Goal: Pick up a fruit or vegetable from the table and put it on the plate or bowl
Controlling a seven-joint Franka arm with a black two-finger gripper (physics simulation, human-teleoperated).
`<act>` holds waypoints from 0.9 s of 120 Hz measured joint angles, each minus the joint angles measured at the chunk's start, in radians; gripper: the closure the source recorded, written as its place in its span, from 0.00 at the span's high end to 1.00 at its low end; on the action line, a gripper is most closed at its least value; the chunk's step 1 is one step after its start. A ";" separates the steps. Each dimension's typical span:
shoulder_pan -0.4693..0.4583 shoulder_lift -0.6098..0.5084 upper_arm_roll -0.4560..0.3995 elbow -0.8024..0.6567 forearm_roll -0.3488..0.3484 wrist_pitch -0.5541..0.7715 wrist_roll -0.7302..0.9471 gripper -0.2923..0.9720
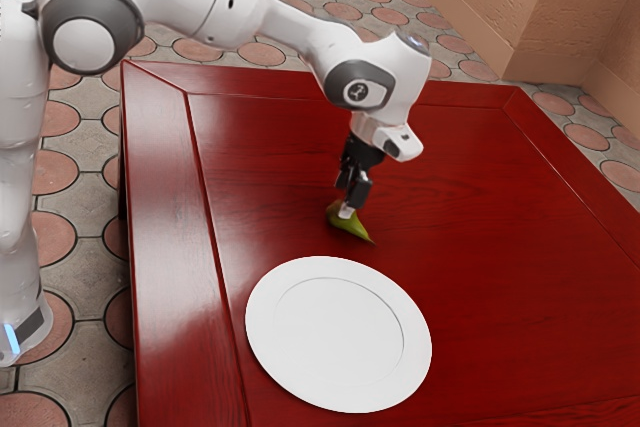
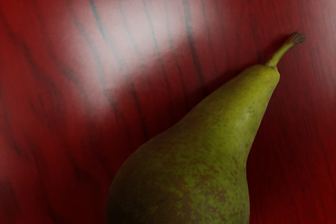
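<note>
A green pear [image 1: 357,228] with brown speckles lies on the dark red table [image 1: 500,227], just beyond the white plate [image 1: 338,332]. My black gripper [image 1: 350,211] points straight down onto the pear's thick end, its fingers pressed against the fruit from both sides. The pear's narrow end and stem point toward the exterior view's lower right, away from the gripper. In the wrist view the pear [image 2: 199,166] sits right under my hand, still resting on the wood, with its stem [image 2: 285,48] stretching away from the hand. The plate has nothing on it.
The table has a raised rim [image 1: 160,197] along the exterior view's left side and back. Tiled floor [image 1: 70,247] surrounds it, and a tan wall [image 1: 520,7] stands at the back right. The arm's white base [image 1: 15,197] stands at the left edge.
</note>
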 joint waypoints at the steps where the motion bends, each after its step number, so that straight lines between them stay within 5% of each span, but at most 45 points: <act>1: 0.000 0.001 0.000 0.000 -0.001 0.001 0.000 0.77; 60: -0.002 0.032 -0.003 -0.021 -0.028 0.067 0.004 0.76; 108: -0.003 0.036 -0.003 -0.021 -0.043 0.083 0.004 0.52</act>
